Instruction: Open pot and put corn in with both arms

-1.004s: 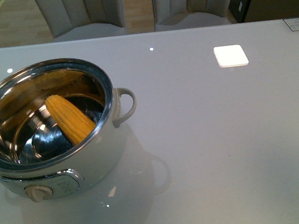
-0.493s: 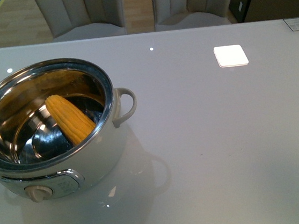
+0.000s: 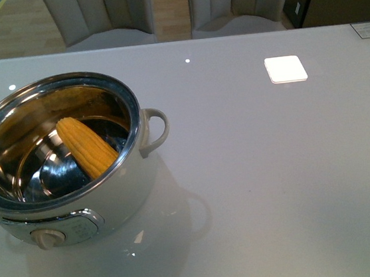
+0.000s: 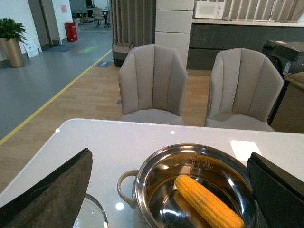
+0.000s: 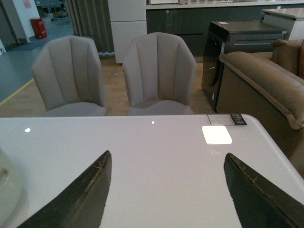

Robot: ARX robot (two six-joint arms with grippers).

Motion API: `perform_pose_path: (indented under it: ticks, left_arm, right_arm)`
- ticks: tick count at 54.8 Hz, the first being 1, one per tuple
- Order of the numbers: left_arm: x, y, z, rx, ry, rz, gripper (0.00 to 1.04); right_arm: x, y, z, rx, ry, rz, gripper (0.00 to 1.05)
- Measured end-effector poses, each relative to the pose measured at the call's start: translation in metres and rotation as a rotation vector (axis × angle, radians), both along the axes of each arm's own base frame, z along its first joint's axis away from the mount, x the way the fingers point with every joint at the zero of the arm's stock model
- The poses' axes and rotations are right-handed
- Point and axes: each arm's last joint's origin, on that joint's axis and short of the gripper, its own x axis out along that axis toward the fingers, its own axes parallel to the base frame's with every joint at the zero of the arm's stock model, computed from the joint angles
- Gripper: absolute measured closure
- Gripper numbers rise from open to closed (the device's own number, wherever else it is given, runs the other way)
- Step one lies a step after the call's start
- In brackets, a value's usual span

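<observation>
The white pot (image 3: pixel 121 196) stands open at the front left of the table, its steel rim and loop handle (image 3: pixel 157 129) showing and its beige knob (image 3: pixel 48 238) at the front. The yellow corn (image 3: pixel 87 147) lies inside it, leaning on the wall. Neither arm shows in the front view. In the left wrist view my left gripper (image 4: pixel 173 187) is open, high above the pot (image 4: pixel 142 190), with nothing between its fingers (image 4: pixel 61 192). In the right wrist view my right gripper (image 5: pixel 166 190) is open and empty over bare table.
A glass lid (image 4: pixel 90 216) lies on the table beside the pot, on its handle side. A white square of reflected light shows at the back right. Two grey chairs (image 4: pixel 153 83) stand behind the table. A brown sofa (image 5: pixel 266 90) is off to the right.
</observation>
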Motion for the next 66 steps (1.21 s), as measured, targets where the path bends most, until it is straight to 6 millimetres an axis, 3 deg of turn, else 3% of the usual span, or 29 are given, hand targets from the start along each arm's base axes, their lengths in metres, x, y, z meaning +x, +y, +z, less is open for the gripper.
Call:
perform_pose_path:
  ticks: [5,7,66]
  left_arm:
    - [0.0000,0.0000,0.0000,0.000,0.000,0.000,0.07]
    - [0.0000,0.0000,0.0000,0.000,0.000,0.000,0.07]
    - [0.0000,0.0000,0.0000,0.000,0.000,0.000,0.07]
  right_arm:
    - [0.0000,0.0000,0.0000,0.000,0.000,0.000,0.10]
    - [0.0000,0.0000,0.0000,0.000,0.000,0.000,0.07]
    - [0.0000,0.0000,0.0000,0.000,0.000,0.000,0.09]
